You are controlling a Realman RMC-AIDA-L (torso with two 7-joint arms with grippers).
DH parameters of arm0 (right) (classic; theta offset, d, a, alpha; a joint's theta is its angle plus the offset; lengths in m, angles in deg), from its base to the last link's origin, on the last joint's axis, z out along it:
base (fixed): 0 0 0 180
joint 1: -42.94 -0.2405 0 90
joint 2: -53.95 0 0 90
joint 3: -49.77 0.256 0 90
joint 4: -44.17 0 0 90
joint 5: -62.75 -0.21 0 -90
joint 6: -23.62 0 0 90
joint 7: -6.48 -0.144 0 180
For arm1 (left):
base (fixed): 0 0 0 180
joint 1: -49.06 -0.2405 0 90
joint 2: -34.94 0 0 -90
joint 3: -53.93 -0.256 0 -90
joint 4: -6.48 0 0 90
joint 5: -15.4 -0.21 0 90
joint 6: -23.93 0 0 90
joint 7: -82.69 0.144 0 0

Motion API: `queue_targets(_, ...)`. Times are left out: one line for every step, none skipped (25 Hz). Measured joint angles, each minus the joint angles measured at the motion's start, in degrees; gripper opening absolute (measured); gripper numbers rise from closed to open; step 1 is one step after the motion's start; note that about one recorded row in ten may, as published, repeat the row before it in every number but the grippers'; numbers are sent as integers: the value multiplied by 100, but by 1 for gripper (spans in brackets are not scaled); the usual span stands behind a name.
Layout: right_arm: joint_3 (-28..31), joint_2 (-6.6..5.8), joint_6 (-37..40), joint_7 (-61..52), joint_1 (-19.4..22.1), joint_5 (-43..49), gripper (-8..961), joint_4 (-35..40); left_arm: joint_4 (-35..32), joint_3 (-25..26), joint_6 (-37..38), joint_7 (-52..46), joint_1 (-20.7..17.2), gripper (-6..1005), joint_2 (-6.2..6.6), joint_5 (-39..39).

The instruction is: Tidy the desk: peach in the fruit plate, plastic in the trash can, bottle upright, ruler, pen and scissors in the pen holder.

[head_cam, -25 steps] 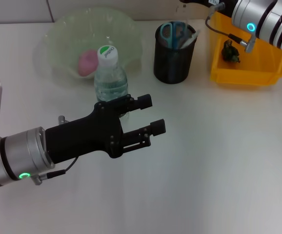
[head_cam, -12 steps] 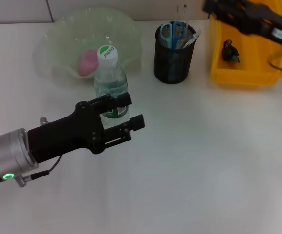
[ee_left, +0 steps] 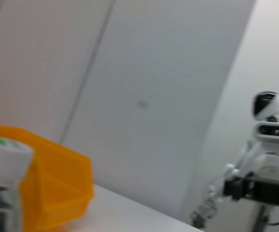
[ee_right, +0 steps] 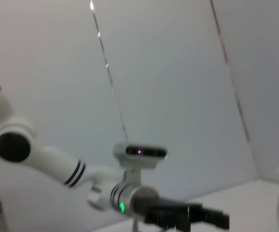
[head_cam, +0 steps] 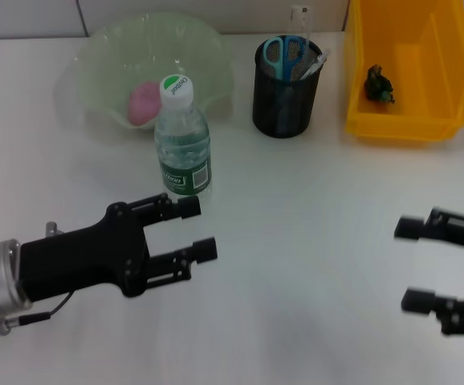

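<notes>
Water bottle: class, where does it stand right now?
In the head view, the water bottle stands upright left of centre, before the fruit plate, left of the pen holder.

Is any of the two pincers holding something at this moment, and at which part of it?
Nothing is held. The left pincer is open above the table, near the upright bottle but apart from it. The right pincer is open too, empty.

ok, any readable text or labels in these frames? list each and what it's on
Bottle cap: a short word printed beside the green dot, too small to read with certainty.
Green label on the bottle: white print, too blurred to read.
Pen holder, yellow bin, fruit plate: no text visible.
Both wrist views: nothing legible.
</notes>
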Motion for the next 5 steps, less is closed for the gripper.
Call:
queue_targets(24, 35, 0, 30, -4, 301, 799, -59, -17, 6, 312, 20, -3, 695, 80, -199)
queue_targets(23, 75, -38, 32, -21, 459, 799, -118, -23, 7, 374, 29, -4, 695, 99, -235)
queue_targets(23, 75, -38, 32, -21, 459, 799, -118, -23, 7, 374, 29, -4, 695, 99, -235)
queue_targets(23, 86, -46, 32, -25, 492, 799, -129, -23, 7, 374, 29, -4, 695, 99, -235)
queue_targets(23, 97, -55, 33, -27, 518, 799, -143, -23, 7, 374, 29, -4, 695, 99, -235)
